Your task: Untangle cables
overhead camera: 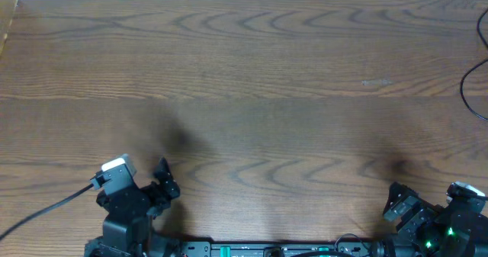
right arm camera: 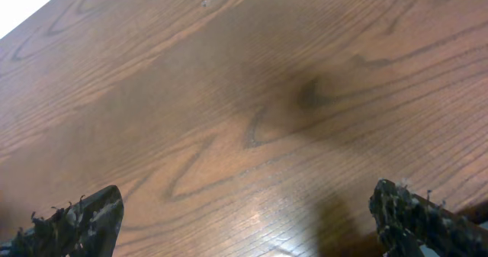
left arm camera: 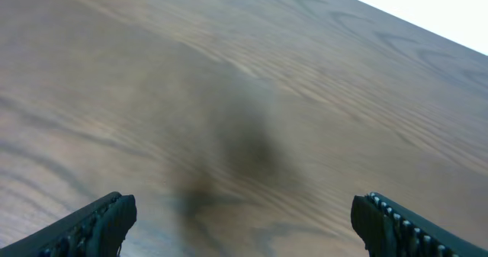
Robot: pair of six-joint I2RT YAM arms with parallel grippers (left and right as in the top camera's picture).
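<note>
No tangle of cables shows on the desk (overhead camera: 244, 74) in any view, so which way it lies, and how its long axis runs, cannot be told. A thin black cord (overhead camera: 467, 89) curves in at the right edge; whether it belongs to the task is unclear, but the right arm sits nearer to it. Both arms are held raised at the near edge. The left gripper (overhead camera: 166, 179) and the right gripper (overhead camera: 393, 203) both gape wide, holding nothing.
</note>
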